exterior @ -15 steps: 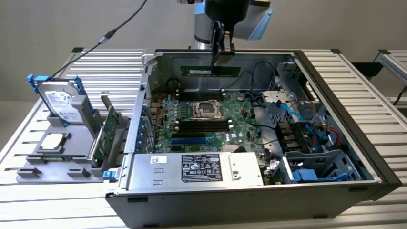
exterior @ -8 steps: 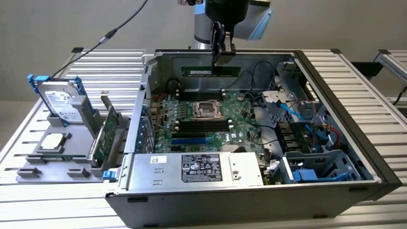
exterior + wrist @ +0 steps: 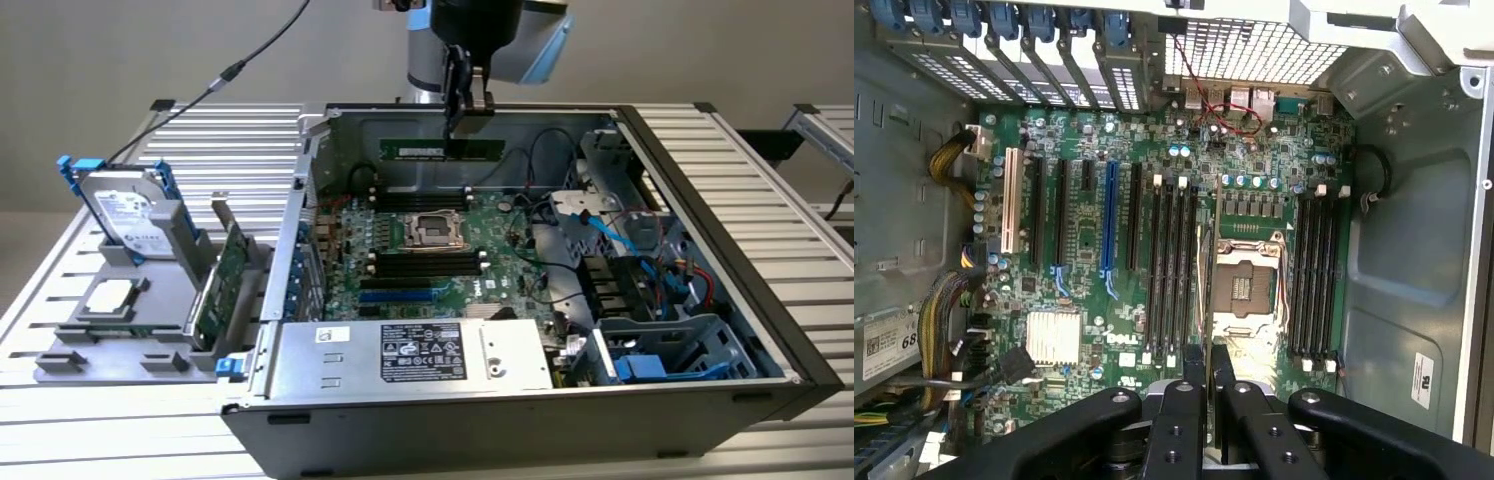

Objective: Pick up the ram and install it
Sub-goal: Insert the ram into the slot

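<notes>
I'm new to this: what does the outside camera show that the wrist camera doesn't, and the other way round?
Exterior view: the hard drive and green expansion card standing in a grey tray beside the case, plus the ram seen flat-on.
Wrist view: the white slot and the rear vent grille.
Both: the tool shut on the ram above the motherboard, with its bare processor socket and black memory slots.

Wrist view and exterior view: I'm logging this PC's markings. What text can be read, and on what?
"68": white label near the bundled cables; the rest is cut off.
"DELL", probably: white print on the motherboard.
Label on the power supply: too small to read.
Label on the hard drive: too small.
Sticker on the ram: too small.
Sticker on the case wall: blurred.
</notes>
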Controlling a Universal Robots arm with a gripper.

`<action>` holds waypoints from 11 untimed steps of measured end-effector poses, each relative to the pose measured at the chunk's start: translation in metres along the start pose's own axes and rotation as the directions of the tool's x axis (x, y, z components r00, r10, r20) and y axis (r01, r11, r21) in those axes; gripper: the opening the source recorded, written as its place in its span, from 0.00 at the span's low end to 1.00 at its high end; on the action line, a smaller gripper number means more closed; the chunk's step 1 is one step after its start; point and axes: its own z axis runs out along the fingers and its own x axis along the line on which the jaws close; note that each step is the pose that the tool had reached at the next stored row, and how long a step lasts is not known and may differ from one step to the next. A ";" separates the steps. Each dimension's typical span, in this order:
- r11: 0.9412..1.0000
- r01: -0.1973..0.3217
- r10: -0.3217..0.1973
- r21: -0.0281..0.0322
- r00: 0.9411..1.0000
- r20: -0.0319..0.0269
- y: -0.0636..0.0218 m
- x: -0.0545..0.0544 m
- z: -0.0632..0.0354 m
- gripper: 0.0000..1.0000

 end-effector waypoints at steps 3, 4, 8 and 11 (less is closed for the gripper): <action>1.000 0.000 0.000 0.000 1.000 0.000 0.0000 0.000 0.0000 0.14; 1.000 0.000 0.000 0.000 1.000 0.000 0.0000 0.000 0.0000 0.14; 1.000 0.000 0.000 0.000 1.000 0.000 0.0000 0.000 0.0033 0.14; 1.000 0.001 -0.001 0.000 1.000 0.000 0.0004 0.001 0.0088 0.14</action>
